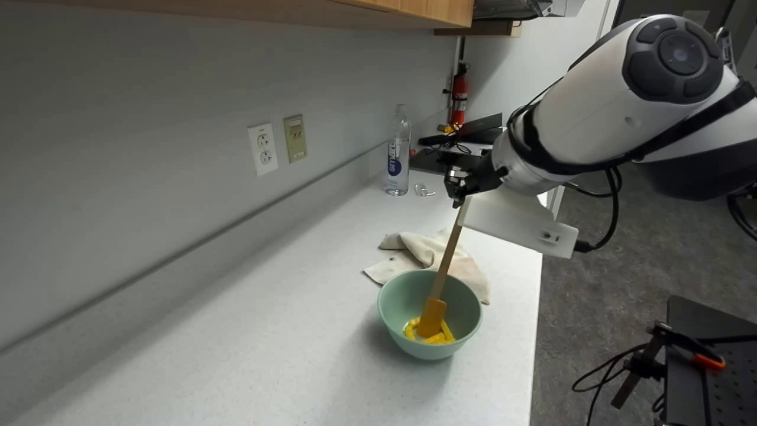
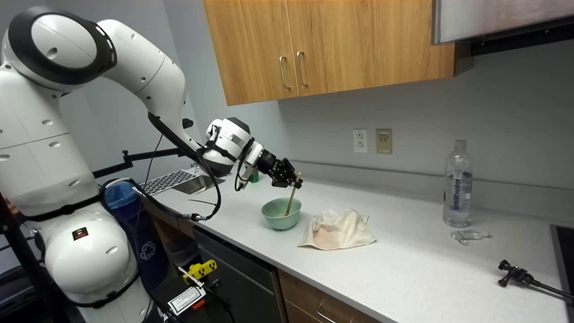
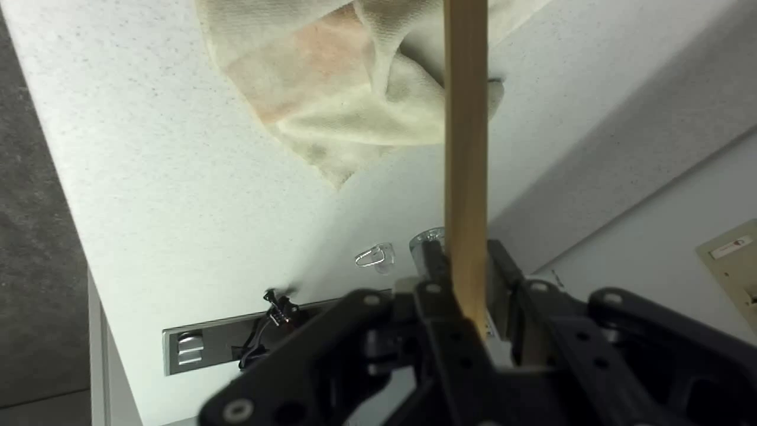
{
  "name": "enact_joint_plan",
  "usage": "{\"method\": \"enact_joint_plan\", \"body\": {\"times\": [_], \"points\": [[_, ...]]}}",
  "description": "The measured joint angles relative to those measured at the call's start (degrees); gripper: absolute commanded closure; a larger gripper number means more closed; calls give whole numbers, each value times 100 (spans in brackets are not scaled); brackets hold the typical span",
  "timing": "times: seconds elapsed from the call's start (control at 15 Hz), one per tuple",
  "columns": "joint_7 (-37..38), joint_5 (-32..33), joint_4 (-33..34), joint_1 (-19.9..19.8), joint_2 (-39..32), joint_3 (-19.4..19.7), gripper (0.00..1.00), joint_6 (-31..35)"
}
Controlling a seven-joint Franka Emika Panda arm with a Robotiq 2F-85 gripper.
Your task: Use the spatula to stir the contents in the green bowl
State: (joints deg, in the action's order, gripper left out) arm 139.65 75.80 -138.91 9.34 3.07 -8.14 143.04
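Gripper (image 3: 470,260) is clamped on the spatula (image 1: 445,266), fingers (image 3: 502,263) barely apart, handle between 'em. Blade's down in the yellow bits (image 1: 436,339) in the bowl (image 1: 429,351), which sits nearer the open edge of the counter (image 1: 266,367) than the wall edge.

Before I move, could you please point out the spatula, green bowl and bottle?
Spatula (image 3: 466,160): in the wrist view, wooden handle.
Green bowl (image 1: 407,298): in an exterior view, inner wall.
Bottle (image 2: 458,191): in an exterior view, label.
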Motion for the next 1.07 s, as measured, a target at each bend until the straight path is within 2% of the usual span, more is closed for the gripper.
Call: {"method": "enact_joint_plan", "body": {"times": [0.4, 0.67, 1.07], "points": [[-20, -206, 3, 0, 7, 0, 2, 0], [-162, -453, -1, 0, 69, 4, 0, 20], [-1352, -1636, -170, -16, 557, 158, 0, 333]]}}
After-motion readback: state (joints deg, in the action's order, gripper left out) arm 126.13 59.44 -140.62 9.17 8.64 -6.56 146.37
